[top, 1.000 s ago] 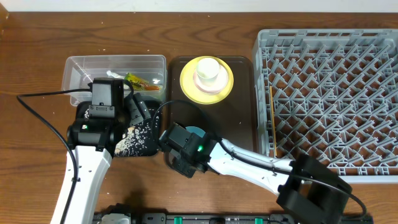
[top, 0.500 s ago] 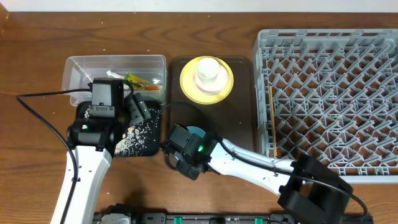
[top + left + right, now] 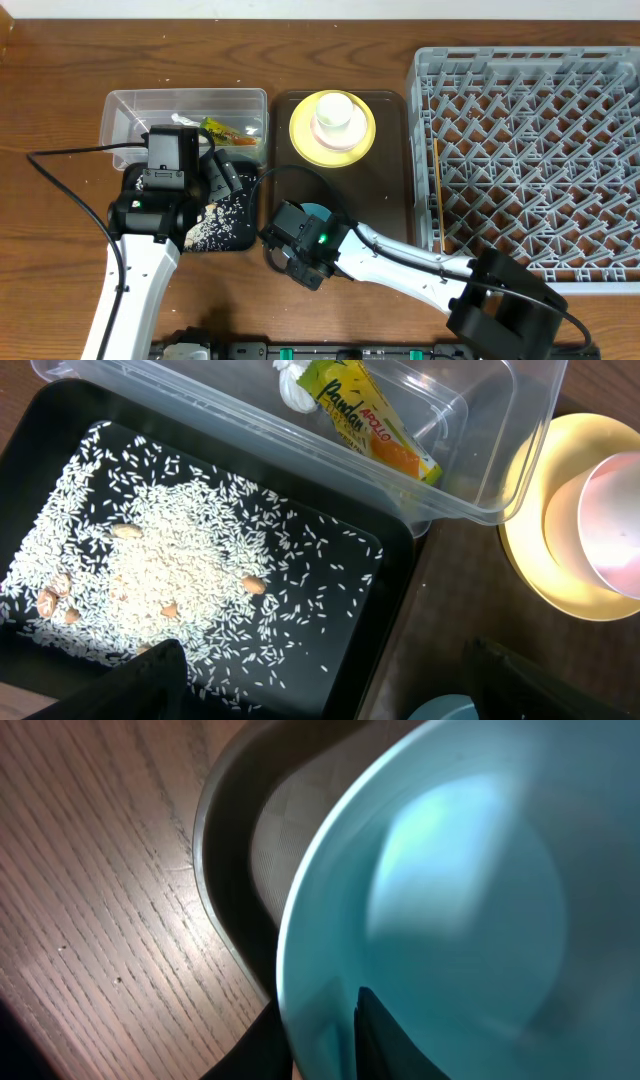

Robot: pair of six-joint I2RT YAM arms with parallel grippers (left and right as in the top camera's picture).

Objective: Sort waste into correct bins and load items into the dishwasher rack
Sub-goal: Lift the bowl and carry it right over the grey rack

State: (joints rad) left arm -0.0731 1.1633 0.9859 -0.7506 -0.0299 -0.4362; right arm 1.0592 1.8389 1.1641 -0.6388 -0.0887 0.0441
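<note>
My right tool (image 3: 320, 1035) is closed narrowly on the near rim of the light blue bowl (image 3: 450, 900), one dark finger inside and one outside; only the fingertips show at the bottom edge of the wrist view, so the contact itself is hard to make out. The bowl sits at the front corner of the dark brown serving tray (image 3: 235, 870), on the wooden table (image 3: 90, 900). From overhead the wrist covers nearly all of the bowl, leaving a blue sliver. My left tool (image 3: 330, 680) is spread wide and holds nothing, with its two fingers cut off at the lower corners. It hangs over the black tray (image 3: 350, 660), which is strewn with white rice grains (image 3: 160, 560) and a few brownish bits I cannot identify. Just behind it is the clear tub (image 3: 470, 460), holding the snack wrapper (image 3: 375, 415) and a white paper wad (image 3: 292, 385) cropped by the top edge. The white-pink cup (image 3: 334, 115) stands on the yellow plate (image 3: 305, 135) at the back of the serving tray. In the grey dishwasher rack (image 3: 530, 160) on the right, the chopsticks (image 3: 438, 190) read as one thin line.
</note>
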